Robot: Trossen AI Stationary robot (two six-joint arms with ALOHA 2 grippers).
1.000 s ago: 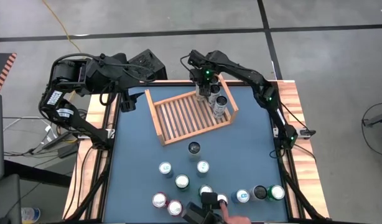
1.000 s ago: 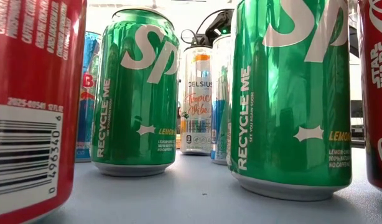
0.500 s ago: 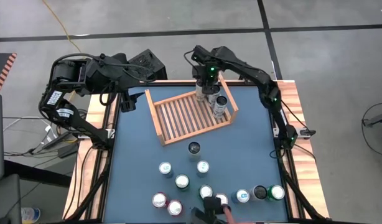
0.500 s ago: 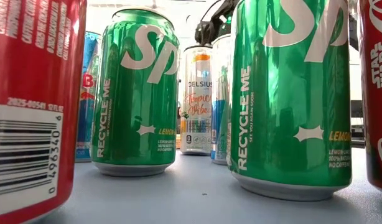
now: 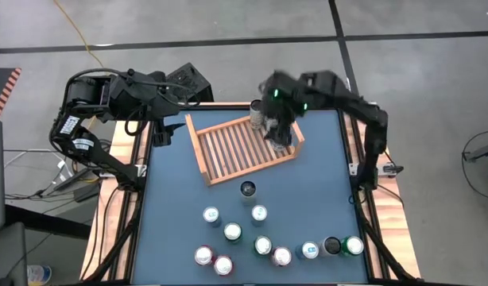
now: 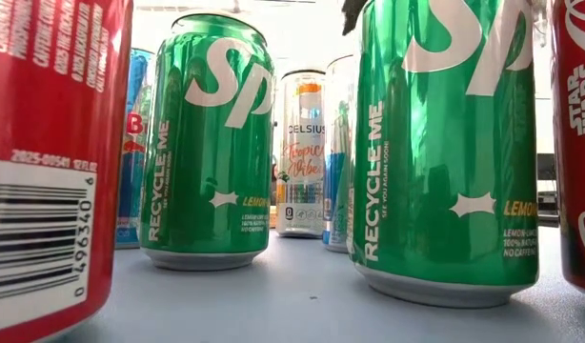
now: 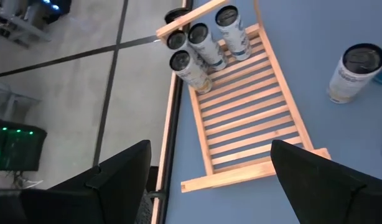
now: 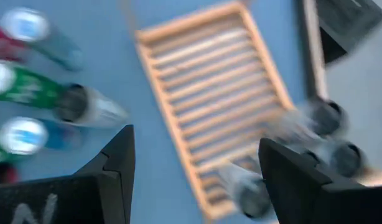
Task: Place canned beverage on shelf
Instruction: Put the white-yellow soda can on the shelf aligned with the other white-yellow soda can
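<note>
High view: right claw point(image 5: 276, 119) seen empty, fingers apart, above shelf point(image 5: 228, 151) corner holding four cans point(image 7: 200, 43). Left claw point(image 5: 160, 131) parked, spread wide. Loose cans point(image 5: 248, 189) on surface: rigid, smooth, slippery; best gripped mid-body.

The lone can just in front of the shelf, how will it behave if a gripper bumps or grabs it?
The can stands upright, tall and slim with nothing beside it, so a high sideways bump would probably tip it. On its side, the round body would likely roll across the table. Its smooth shell may slip in a loose pinch.

One shelf point(image 5: 240, 148), fifteen cans point(image 5: 248, 189) (four shelved).
</note>
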